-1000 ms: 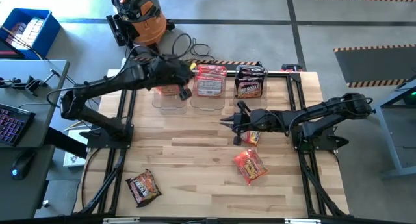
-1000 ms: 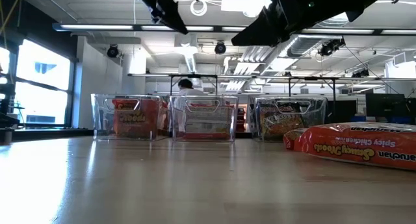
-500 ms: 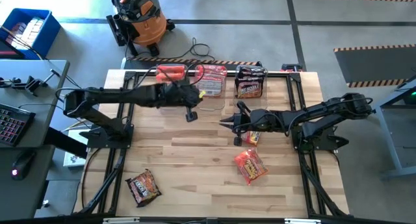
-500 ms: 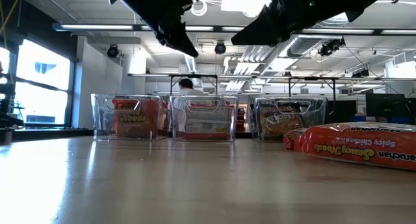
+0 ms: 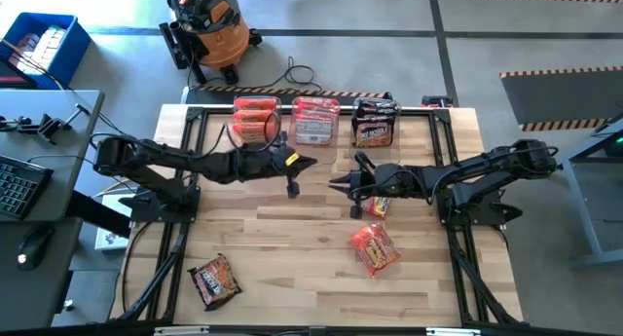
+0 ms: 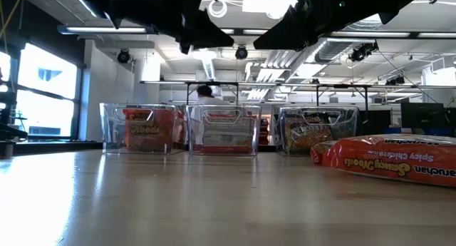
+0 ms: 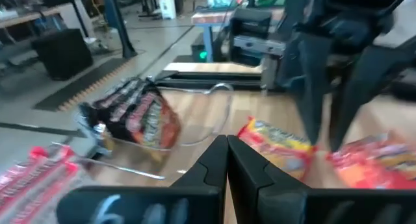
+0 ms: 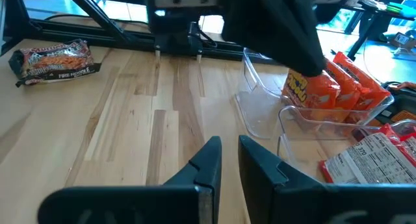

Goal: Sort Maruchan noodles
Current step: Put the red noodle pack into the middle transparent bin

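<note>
Three clear bins stand along the table's far edge, holding orange packets [image 5: 255,122], red-and-white packets [image 5: 314,122] and dark packets [image 5: 375,124]. Loose Maruchan noodles lie flat on the wood: an orange packet [image 5: 375,248], another orange one [image 5: 379,206] partly under my right arm, and a dark one [image 5: 214,280] near the front left. My left gripper [image 5: 310,162] hangs shut and empty over the table's middle, just in front of the bins. My right gripper [image 5: 334,183] faces it, a narrow gap between its fingers [image 8: 209,160] and nothing in it.
Black frame rails [image 5: 195,180] run along the table's left and right sides and behind the bins. Bare wood [image 5: 292,248] lies between the loose packets. An orange vacuum [image 5: 209,24] stands on the floor beyond the far edge, and a desk with a keyboard [image 5: 19,185] stands on the left.
My left gripper has drawn back from above the orange bin, sinking and moving toward the table's middle. It has tipped from slanting about halfway down to nearly level and has stayed shut. The orange packets in that bin, which the arm hid before, show in full.
</note>
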